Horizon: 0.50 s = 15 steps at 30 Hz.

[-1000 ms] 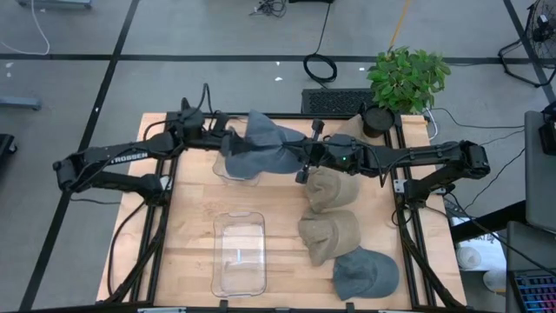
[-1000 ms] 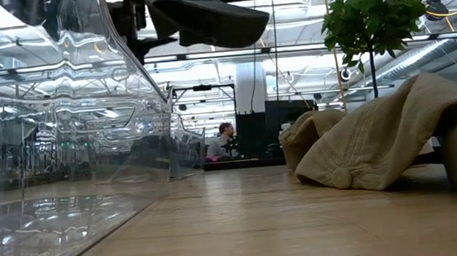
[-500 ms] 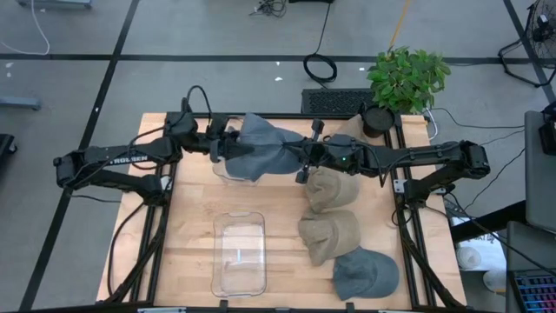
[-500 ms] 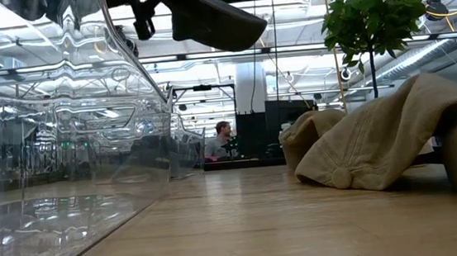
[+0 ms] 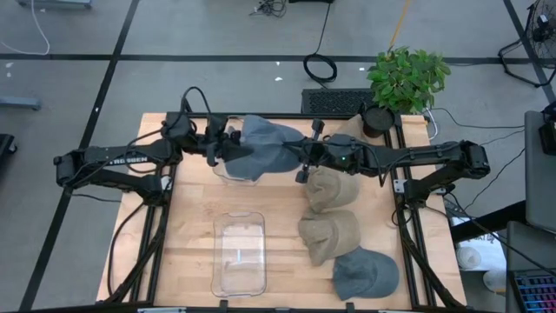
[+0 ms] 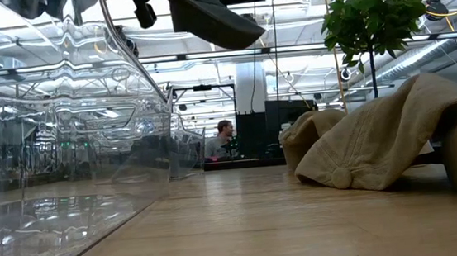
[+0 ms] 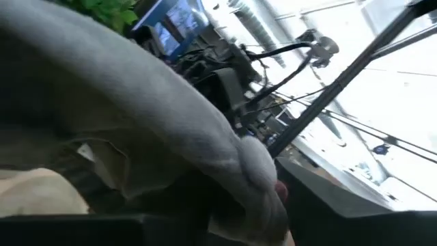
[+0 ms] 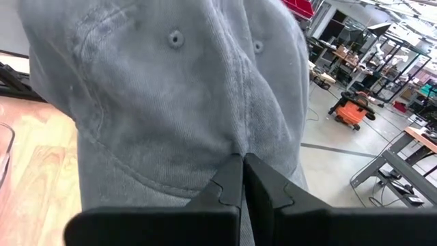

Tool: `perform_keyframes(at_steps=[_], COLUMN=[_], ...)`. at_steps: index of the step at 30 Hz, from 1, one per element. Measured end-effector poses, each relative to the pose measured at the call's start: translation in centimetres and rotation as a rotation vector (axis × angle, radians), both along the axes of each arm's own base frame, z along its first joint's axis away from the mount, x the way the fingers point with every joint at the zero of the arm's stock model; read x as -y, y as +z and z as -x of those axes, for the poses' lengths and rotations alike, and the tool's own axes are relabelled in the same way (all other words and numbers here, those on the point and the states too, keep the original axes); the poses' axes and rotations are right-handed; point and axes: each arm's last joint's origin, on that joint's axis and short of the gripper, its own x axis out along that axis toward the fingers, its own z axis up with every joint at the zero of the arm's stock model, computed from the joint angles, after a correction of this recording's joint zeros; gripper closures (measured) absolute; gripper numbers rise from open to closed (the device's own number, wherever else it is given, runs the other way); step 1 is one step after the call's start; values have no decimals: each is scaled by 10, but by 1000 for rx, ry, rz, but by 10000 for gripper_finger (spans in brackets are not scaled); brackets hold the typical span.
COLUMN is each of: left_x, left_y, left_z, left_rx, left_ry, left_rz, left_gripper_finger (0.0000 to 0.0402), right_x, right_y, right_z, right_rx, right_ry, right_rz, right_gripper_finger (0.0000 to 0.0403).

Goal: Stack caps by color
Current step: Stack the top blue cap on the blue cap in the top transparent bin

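Observation:
A slate blue-grey cap (image 5: pixel 261 143) hangs in the air over the far clear bin (image 5: pixel 228 172); in the low view it is the dark shape (image 6: pixel 210 13) at the top. My right gripper (image 5: pixel 301 158) is shut on its right side. My left gripper (image 5: pixel 219 146) is at the cap's left edge, and its wrist view is filled with the cap's grey cloth (image 7: pixel 136 102) and pale inside. Two tan caps (image 5: pixel 333 187) (image 5: pixel 330 235) and another blue-grey cap (image 5: pixel 365 274) lie on the table's right half. My right gripper pinches a fold of the cap's crown cloth (image 8: pixel 235 147) between its two shut fingers (image 8: pixel 266 188). The fingers come level from the table's right side. The cap is lifted clear of the table and the bin and droops away from the fingers toward the left.
A second clear bin (image 5: pixel 239 252) stands at the near middle of the wooden table (image 5: pixel 182 243). A potted plant (image 5: pixel 407 78) stands at the far right corner. In the low view the near bin's wall (image 6: pixel 65 159) fills the left and the tan caps (image 6: pixel 379 140) the right.
My left gripper has risen and tipped upward, ending at the cap's left edge. The cap's left part has drawn in and tilted, its brim now slanting down. My right gripper has kept still with its hold.

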Motion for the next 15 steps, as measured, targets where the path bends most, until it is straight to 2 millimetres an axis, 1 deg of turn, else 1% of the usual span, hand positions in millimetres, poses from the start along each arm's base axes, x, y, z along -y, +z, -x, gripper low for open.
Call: perform_keyframes(at_steps=[3,6,8,11,12,15], left_x=[-1,-2,-2,-1,-1,-1], left_y=[-1,-1,-1,-2,-2,-4], left_z=[0,0,0,0,0,0], left_rx=[-5,-5,-7,-9,-7,-17], left_ry=[28,47,49,37,33,9], left_rz=[4,-1,-11,-58,-75,-93], left_gripper_finger=[258,286,314,375,387,390], right_x=[0,0,0,0,-1,-1], right_y=[0,0,0,-1,-2,-5], right_z=[0,0,0,0,0,0], right_rx=[0,6,10,20,19,12], right_ry=[0,-1,-2,-1,0,1], right_rz=[0,-15,-26,-46,-51,-54], right_gripper_finger=[403,403,403,403,403,402])
